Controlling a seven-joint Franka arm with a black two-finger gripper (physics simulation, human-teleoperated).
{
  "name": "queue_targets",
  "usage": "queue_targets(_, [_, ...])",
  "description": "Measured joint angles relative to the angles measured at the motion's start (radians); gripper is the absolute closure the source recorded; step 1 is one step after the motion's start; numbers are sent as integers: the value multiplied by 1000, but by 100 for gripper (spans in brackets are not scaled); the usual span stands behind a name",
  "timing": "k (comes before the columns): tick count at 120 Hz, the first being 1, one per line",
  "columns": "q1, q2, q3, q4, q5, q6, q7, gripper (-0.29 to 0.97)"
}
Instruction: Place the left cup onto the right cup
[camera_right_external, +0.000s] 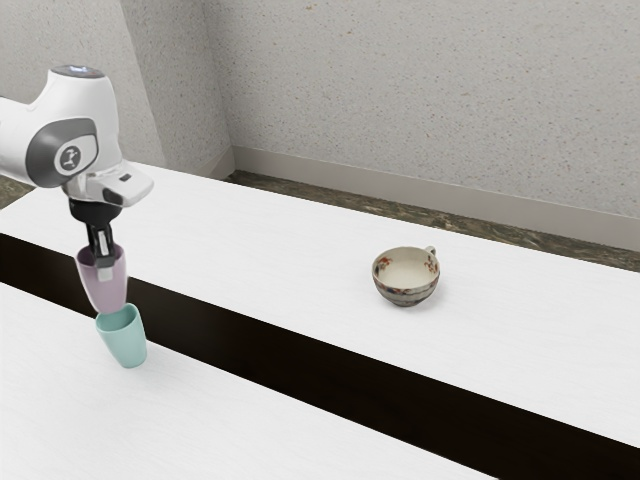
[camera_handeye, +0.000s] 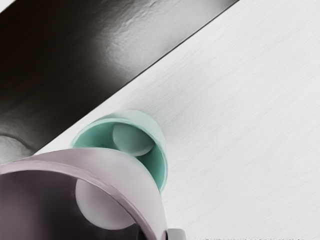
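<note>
- Far on the exterior view's left, the white robot arm is seen reaching down over the near part of the white table.
- Under it, the black two-finger gripper is pinched on the wall of the smooth mauve plastic cup, with one finger looking dipped inside the mouth. The cup is held off the table at a slight tilt.
- Just below that, the smooth teal plastic cup is sitting on the table near the edge of the dark strip, and it looks tilted too.
- The base of the mauve plastic cup appears to meet the mouth of the teal plastic cup. From the wrist view it looks offset rather than centred, with a good part of the teal interior left uncovered.
- So the pick and carry can be called done. What's probably left is centring, lowering until properly seated, and letting go. Whether it's actually resting on the teal one yet can't be told.
- Well apart on the exterior view's right, a patterned ceramic teacup with a small handle is standing upright, untouched.
</note>
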Motion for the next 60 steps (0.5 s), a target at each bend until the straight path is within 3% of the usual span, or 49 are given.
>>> queue_targets(60, [-46,46,-4,15,75,-42,-66,79])
